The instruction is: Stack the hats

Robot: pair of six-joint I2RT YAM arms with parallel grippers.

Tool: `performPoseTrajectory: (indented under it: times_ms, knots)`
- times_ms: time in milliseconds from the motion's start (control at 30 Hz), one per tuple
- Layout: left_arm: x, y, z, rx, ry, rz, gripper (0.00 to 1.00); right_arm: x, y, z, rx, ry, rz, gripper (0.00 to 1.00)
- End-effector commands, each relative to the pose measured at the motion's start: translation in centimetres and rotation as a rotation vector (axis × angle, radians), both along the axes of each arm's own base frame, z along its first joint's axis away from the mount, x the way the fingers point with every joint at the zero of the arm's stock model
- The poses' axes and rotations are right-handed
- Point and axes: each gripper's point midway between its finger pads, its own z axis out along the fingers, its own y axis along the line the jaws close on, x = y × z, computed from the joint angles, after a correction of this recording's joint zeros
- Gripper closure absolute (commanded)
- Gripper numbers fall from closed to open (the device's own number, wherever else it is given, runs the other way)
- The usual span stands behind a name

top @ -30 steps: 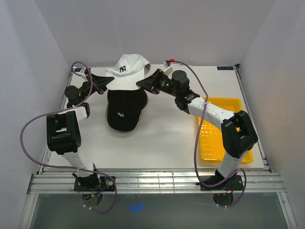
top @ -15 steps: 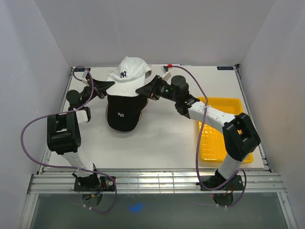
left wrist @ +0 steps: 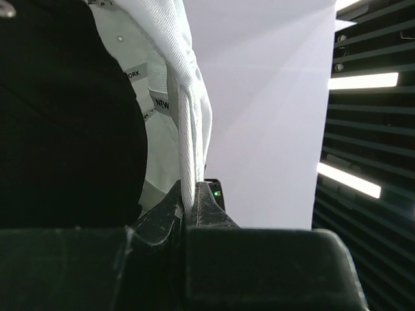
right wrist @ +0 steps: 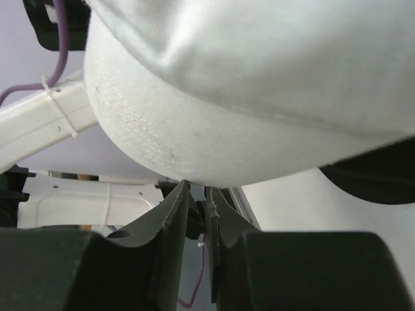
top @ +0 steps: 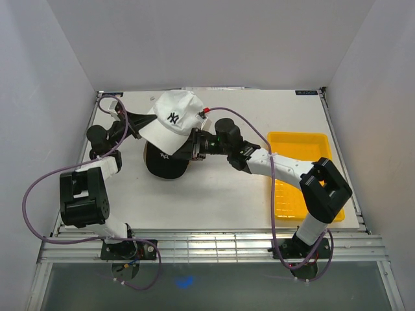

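White arm links (top: 285, 167), black joints (top: 83, 197), black left gripper (left wrist: 192, 194), purple cables (top: 26, 204)

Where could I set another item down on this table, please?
Bare table lies between the black cap and the yellow tray, and beyond the tray. The far left is crowded: the left claw holds the white cap over the black cap, with the right claw at its brim.
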Motion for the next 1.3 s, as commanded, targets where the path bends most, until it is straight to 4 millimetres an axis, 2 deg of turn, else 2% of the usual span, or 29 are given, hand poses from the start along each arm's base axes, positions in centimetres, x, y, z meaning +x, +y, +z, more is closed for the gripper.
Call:
performPoseTrajectory:
  times_ms: [0,100,433,467,500,533,600,667,700,733,800,833,900,933,967,1000,1033,1067,1100,1267]
  knots:
    - [-2.7,-1.9,-1.2,0.087,-0.014,-0.086,0.93,-1.9,0.4,4.5,0.105,-0.148,0.057,0.91]
    - [-3.0,-1.8,-2.2,0.112,0.008,-0.073,0.94,-2.0,0.1,4.6,0.097,-0.152,0.046,0.91]
    - [-3.0,-1.2,-2.3,0.127,0.013,-0.029,1.00,-0.8,-1.0,5.7,0.070,-0.173,0.009,0.92]
    - [-3.0,-1.1,-2.2,0.127,0.012,-0.024,1.00,-0.8,-1.2,6.0,0.068,-0.179,0.007,0.91]
    - [-3.0,-1.1,-2.2,0.127,0.008,-0.019,1.00,-0.4,-1.5,7.1,0.074,-0.195,-0.005,0.90]
    - [-2.9,-0.9,-2.2,0.125,0.011,-0.007,1.00,0.2,-2.0,6.7,0.039,-0.192,-0.021,0.89]
    - [-2.8,-0.6,-2.2,0.116,0.009,0.014,1.00,1.0,-2.8,8.0,0.026,-0.215,-0.051,0.83]
    - [-2.8,-0.3,-1.9,0.091,-0.001,0.034,1.00,3.0,-4.0,9.3,-0.037,-0.223,-0.111,0.78]
    - [-2.9,-0.2,-2.2,0.078,0.015,0.042,1.00,4.0,-4.3,9.2,-0.068,-0.219,-0.133,0.76]
    - [-2.8,0.0,-2.2,0.068,0.018,0.052,1.00,5.4,-5.2,11.3,-0.073,-0.241,-0.174,0.74]
    - [-2.9,0.2,-2.4,0.045,0.030,0.068,1.00,7.3,-6.2,10.0,-0.167,-0.200,-0.219,0.69]
    - [-3.0,0.3,-2.4,0.039,0.031,0.074,1.00,8.5,-7.0,11.8,-0.156,-0.221,-0.250,0.67]
    - [-3.1,0.4,-2.2,0.026,0.023,0.082,1.00,9.9,-7.6,10.7,-0.228,-0.194,-0.275,0.61]
    - [-3.2,0.4,-2.5,0.020,0.032,0.083,1.00,10.5,-7.9,10.8,-0.245,-0.199,-0.287,0.59]
    - [-3.3,0.4,-2.4,0.016,0.025,0.083,1.00,11.2,-8.1,12.7,-0.237,-0.233,-0.314,0.53]
    - [-3.3,0.5,-2.5,0.014,0.029,0.086,1.00,11.9,-7.9,10.9,-0.297,-0.203,-0.303,0.51]
    - [-3.4,0.5,-2.6,0.011,0.034,0.092,1.00,12.3,-7.8,10.8,-0.312,-0.204,-0.302,0.49]
    - [-3.5,0.5,-2.7,0.011,0.034,0.095,1.00,12.6,-7.6,12.6,-0.296,-0.233,-0.306,0.46]
    - [-3.5,0.5,-2.9,0.010,0.035,0.095,1.00,13.3,-7.3,10.4,-0.354,-0.197,-0.290,0.45]
    - [-4.0,0.5,-3.4,0.004,0.034,0.102,1.00,14.4,-6.8,8.7,-0.406,-0.192,-0.277,0.41]
